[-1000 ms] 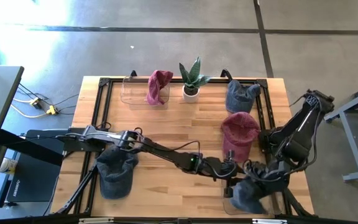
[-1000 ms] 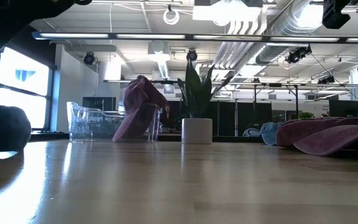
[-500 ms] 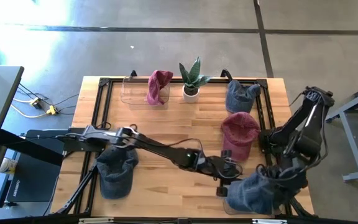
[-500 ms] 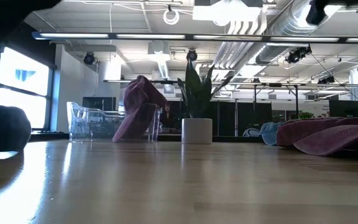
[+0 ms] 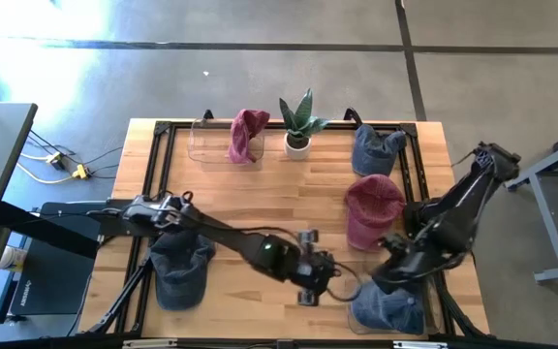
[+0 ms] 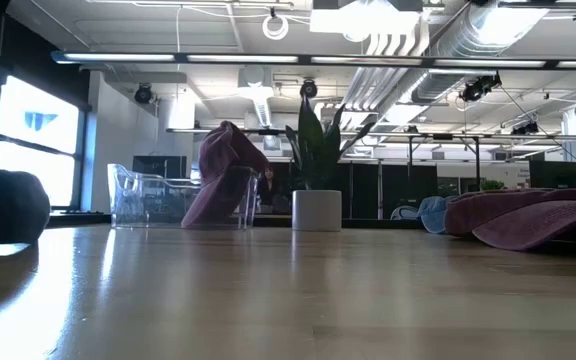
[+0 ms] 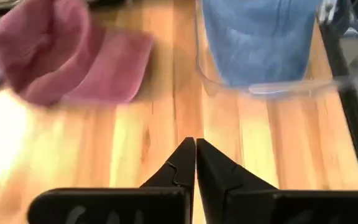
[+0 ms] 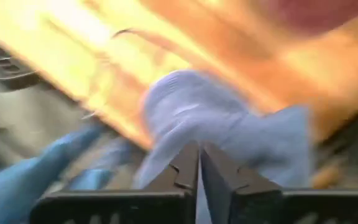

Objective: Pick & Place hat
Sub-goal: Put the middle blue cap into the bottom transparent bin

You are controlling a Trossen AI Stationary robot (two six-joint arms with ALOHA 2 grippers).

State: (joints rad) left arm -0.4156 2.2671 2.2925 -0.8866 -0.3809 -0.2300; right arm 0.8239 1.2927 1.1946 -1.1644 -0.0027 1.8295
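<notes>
The blue denim hat (image 5: 387, 308) is now lying inside the clear bin (image 7: 263, 87) at the table's near right corner, no longer bunched against the grippers as it was half a second ago, and both arms are pulling away from it. The left gripper (image 5: 310, 281), its jaws pressed together and holding nothing, is retreating toward the middle of the wooden table (image 5: 260, 208), with the hat and bin just ahead of it in its wrist view. The right gripper (image 5: 387, 274), jaws likewise closed and empty, is hanging just above the hat's crown. This placement looks complete. A maroon hat (image 5: 372, 208) is lying flat nearby, another blue hat (image 5: 374, 147) is sitting in the far right corner, a dark hat (image 5: 180, 267) is resting under the left arm, and a second maroon hat (image 5: 247, 134) is draping over a far clear bin (image 5: 206, 142) beside the potted plant (image 5: 298, 124).
</notes>
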